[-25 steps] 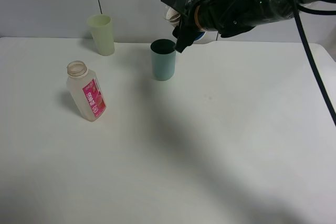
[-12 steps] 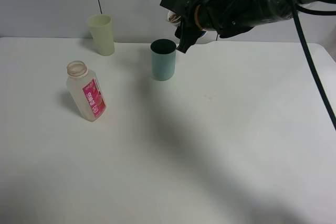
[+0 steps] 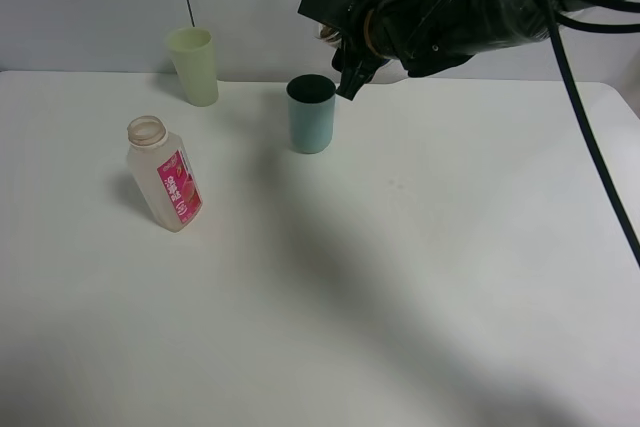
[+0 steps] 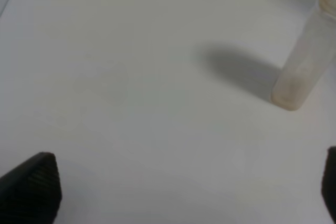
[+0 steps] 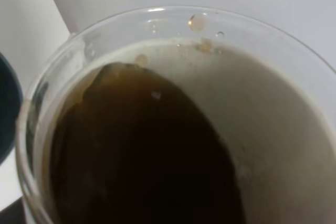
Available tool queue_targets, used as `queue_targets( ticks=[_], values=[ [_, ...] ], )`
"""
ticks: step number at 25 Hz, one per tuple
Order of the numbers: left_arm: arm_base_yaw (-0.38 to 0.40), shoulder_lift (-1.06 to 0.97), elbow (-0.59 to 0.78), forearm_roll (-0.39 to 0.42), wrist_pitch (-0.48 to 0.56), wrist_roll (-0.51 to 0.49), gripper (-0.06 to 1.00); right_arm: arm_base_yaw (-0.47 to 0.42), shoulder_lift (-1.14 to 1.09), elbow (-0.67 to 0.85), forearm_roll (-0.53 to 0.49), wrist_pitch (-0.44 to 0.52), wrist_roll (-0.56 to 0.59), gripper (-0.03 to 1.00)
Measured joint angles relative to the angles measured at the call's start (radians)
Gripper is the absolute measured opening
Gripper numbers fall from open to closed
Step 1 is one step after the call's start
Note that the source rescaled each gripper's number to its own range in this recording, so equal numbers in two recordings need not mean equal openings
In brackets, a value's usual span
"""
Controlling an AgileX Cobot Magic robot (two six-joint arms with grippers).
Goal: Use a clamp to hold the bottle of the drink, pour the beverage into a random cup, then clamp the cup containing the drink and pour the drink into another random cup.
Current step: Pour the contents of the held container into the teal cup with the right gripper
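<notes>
Change since a second ago: the right pincer (image 3: 348, 52) has rolled further and risen slightly, so the blue sleeve that showed below the wrist is now hidden; everything on the bench (image 3: 420, 277) is unmoved. Item, right pincer: closed on the clear cup (image 5: 178, 24), held tilted in the air above and just to the right of the teal cup (image 3: 311, 114), which stands upright near the middle of the far edge. Item, beverage (image 5: 136, 156): dark brown, pooled against the lowered side of the clear cup, close under the rim; no stream shows from the exterior high view. Item, left pincer (image 4: 181, 190): jaws wide apart, empty, held well above the left part of the bench. Item, bottle (image 3: 165, 175): upright, uncapped, looks emptied, toward the left edge. Item, yellow-green cup (image 3: 194, 65): at the far edge, left of the teal cup, not in use. Handling note: the step is the second pour. The pouring lip probably needs to sit squarely over the teal mouth before more tilt is added; the liquid is thin and will likely run fast, so tilt slowly, keep the lip low, and avoid knocking the light tumbler.
</notes>
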Motion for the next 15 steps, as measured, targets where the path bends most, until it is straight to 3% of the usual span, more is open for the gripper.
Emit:
queue_targets(
  ticks=[15],
  values=[
    [0.0, 0.0, 0.0, 0.0, 0.0, 0.0, 1.0, 0.012, 0.0, 0.0, 0.0, 0.043, -0.029, 0.0]
  ],
)
